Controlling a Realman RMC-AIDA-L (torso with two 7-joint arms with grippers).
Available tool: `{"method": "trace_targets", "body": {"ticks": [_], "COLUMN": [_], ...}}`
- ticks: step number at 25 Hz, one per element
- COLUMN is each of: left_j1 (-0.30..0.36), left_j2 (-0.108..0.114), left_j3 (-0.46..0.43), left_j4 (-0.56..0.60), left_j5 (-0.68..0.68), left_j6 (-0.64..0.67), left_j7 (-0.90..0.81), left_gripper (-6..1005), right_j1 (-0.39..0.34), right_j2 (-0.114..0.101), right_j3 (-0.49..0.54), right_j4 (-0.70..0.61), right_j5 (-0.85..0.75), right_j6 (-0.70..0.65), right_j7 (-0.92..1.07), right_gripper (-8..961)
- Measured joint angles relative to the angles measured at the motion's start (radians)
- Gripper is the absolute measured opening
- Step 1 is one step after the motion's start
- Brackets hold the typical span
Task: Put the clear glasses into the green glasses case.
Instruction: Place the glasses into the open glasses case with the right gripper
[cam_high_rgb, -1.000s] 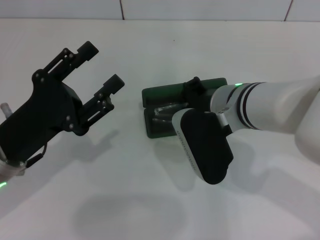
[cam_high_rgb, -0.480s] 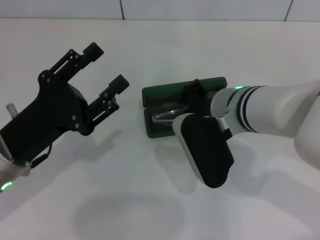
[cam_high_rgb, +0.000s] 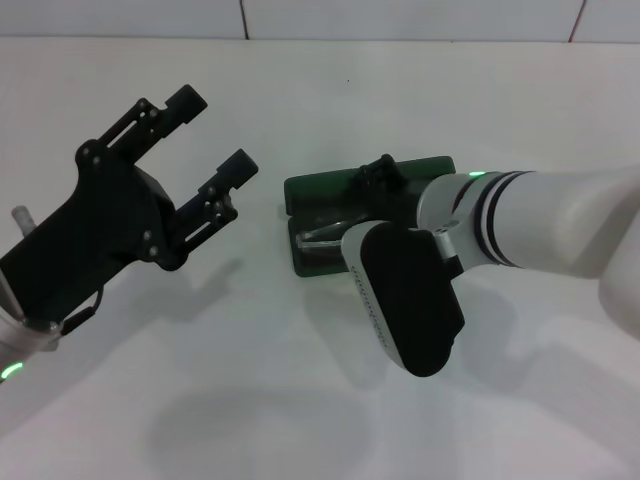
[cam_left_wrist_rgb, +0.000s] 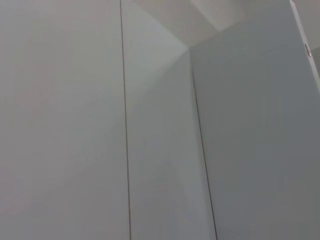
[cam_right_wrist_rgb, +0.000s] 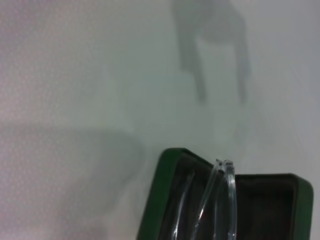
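right end effector (cam_high_rgb: 385, 175): over the open green glasses case (cam_high_rgb: 320, 190), grip state cannot tell
clear glasses (cam_right_wrist_rgb: 220, 200): beneath it, partly in the case
left end effector (cam_high_rgb: 205, 135): spread open, parked well aside
tip: seat glasses flat, arms tucked inside

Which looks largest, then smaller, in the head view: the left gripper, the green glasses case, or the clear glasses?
1. The left gripper looks largest, but it is raised nearer the camera, so this is unsure.
2. The green glasses case, partly hidden by the right arm.
3. The clear glasses, only a small part showing inside the case.

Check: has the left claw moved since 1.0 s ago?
Yes. The left claw shifted slightly toward the green glasses case, which stayed put on the table.
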Motion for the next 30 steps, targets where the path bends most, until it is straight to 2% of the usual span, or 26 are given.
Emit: {"method": "trace_targets", "body": {"ticks": [11, 19, 27, 30], "left_j1": [-0.012, -0.024, -0.025, -0.023], "left_j2": [0.002, 0.004, 0.007, 0.007], "left_j3": [0.0, 0.0, 0.002, 0.001], "left_j4": [0.0, 0.0, 0.0, 0.0], "left_j5": [-0.002, 0.0, 0.0, 0.0], "left_j6": [-0.023, -0.024, -0.024, -0.024], "left_j7": [0.001, 0.002, 0.002, 0.002], "left_gripper": [678, 677, 676, 676], "right_j1": [0.009, 0.002, -0.002, -0.014], "right_j2": [0.0, 0.0, 0.0, 0.0], "right_j3": [0.01, 0.07, 0.096, 0.091], "right_j4": [-0.013, -0.051, -0.071, -0.08], "right_j5": [0.005, 0.071, 0.129, 0.139], "right_j6": [-0.043, -0.083, -0.08, -0.07], "right_j7": [0.001, 0.002, 0.002, 0.002], "right_gripper": [328, 337, 523, 525]}}
